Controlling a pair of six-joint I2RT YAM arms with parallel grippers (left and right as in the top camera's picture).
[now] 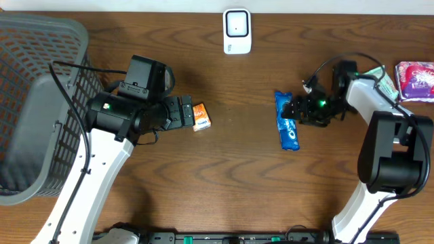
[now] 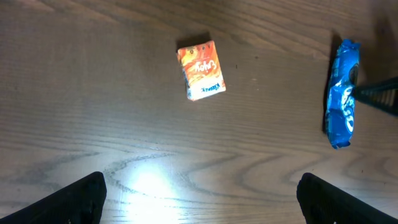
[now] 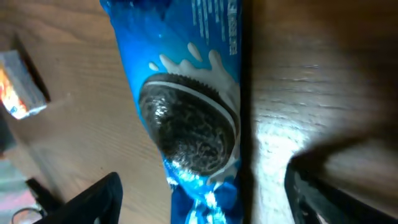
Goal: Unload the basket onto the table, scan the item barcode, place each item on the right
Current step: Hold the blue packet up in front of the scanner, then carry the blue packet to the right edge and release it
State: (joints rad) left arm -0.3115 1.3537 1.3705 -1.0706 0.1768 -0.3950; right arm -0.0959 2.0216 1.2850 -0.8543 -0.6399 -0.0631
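Observation:
A blue cookie pack [image 1: 287, 129] lies lengthwise on the wooden table, right of centre. My right gripper [image 1: 299, 110] is low over its upper end. In the right wrist view the pack [image 3: 186, 93] runs between the two dark fingers of my right gripper [image 3: 202, 199], which is open, with a gap on each side. A small orange box [image 1: 201, 116] lies left of centre, just right of my left gripper [image 1: 182, 112]. My left gripper [image 2: 202, 202] is open and empty, hanging beside the orange box [image 2: 200, 70] and well left of the pack [image 2: 342, 99]. A white scanner [image 1: 237, 30] stands at the back edge.
A grey mesh basket [image 1: 27, 102] fills the left side of the table. A pink package [image 1: 415, 80] and a green-and-white one [image 1: 384, 78] lie at the far right behind the right arm. The orange box's end [image 3: 18, 93] shows at the left of the right wrist view.

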